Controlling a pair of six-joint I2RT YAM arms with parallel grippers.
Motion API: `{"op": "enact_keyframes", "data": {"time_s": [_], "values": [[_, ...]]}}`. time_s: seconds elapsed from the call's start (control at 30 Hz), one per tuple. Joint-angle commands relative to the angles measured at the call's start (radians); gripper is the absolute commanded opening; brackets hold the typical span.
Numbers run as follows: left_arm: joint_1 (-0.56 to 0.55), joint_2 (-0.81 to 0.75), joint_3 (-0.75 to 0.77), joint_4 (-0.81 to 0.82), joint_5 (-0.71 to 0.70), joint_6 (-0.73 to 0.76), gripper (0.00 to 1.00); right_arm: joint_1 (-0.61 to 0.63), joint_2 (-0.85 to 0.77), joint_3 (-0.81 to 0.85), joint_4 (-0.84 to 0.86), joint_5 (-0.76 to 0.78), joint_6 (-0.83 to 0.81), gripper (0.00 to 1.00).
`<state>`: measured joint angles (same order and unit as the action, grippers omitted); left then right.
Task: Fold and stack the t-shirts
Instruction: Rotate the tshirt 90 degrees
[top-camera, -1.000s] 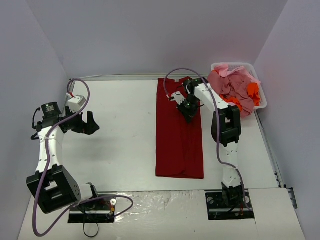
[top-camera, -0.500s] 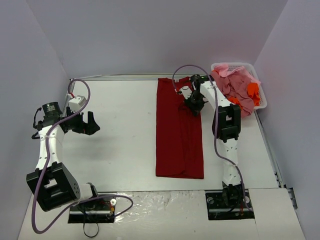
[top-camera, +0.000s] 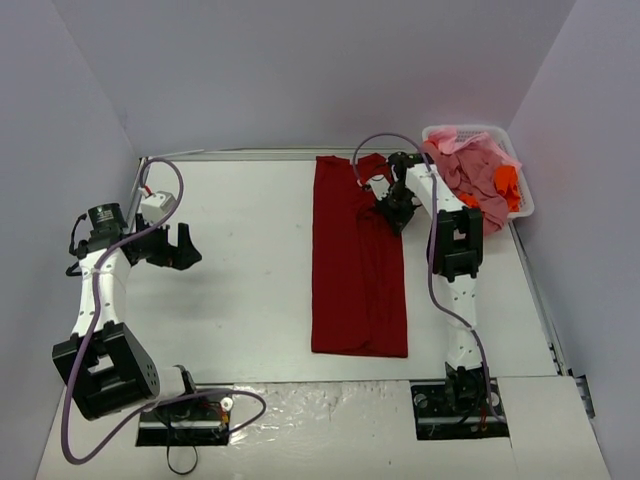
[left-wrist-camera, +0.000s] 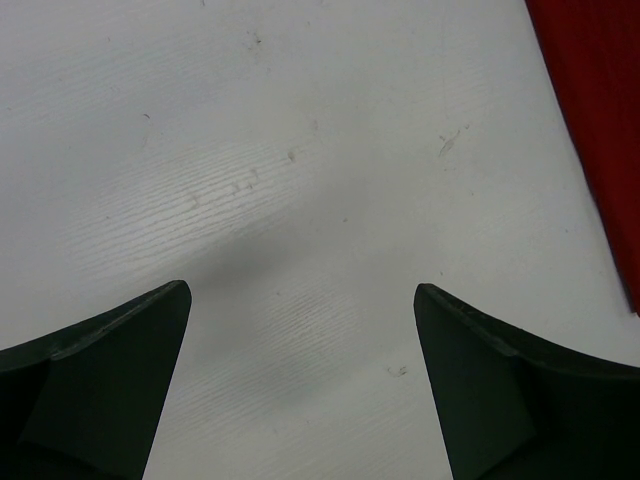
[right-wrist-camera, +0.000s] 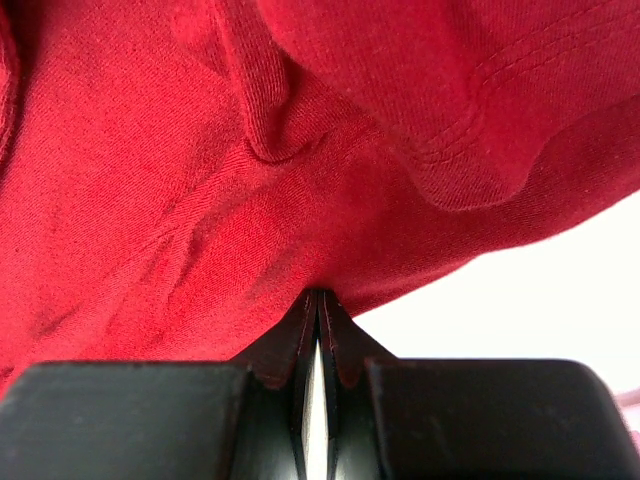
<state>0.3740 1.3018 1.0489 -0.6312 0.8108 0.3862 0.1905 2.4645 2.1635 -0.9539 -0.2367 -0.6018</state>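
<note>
A large dark red t-shirt (top-camera: 355, 270) lies as a long folded strip on the table, running from the back toward the front. My right gripper (top-camera: 398, 212) is at the strip's upper right edge. In the right wrist view the jaws are shut, and the red cloth (right-wrist-camera: 200, 200) bunches into the tips of the right gripper (right-wrist-camera: 318, 296). Far to the left my left gripper (top-camera: 185, 247) hovers open over bare table. The left wrist view has nothing between the fingers of the left gripper (left-wrist-camera: 300, 300), and the red shirt's edge (left-wrist-camera: 600, 120) shows at the right.
A white plastic basket (top-camera: 480, 128) stands at the back right corner, heaped with pink t-shirts (top-camera: 465, 165) and an orange one (top-camera: 506, 182). Walls close in the table on the left, back and right.
The right gripper has moved toward the back right along the red shirt's upper edge, staying shut. The left arm has barely shifted.
</note>
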Motion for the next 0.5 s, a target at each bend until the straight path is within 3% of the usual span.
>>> {"op": "enact_keyframes", "data": {"time_s": [0.0, 0.47], "values": [[-0.006, -0.004, 0.042, -0.01, 0.007, 0.016, 0.94, 0.004, 0.062, 0.035, -0.023, -0.007, 0.008, 0.0], [-0.006, 0.001, 0.045, -0.016, -0.01, 0.016, 0.94, 0.062, 0.203, 0.254, 0.0, -0.087, 0.037, 0.0]]}}
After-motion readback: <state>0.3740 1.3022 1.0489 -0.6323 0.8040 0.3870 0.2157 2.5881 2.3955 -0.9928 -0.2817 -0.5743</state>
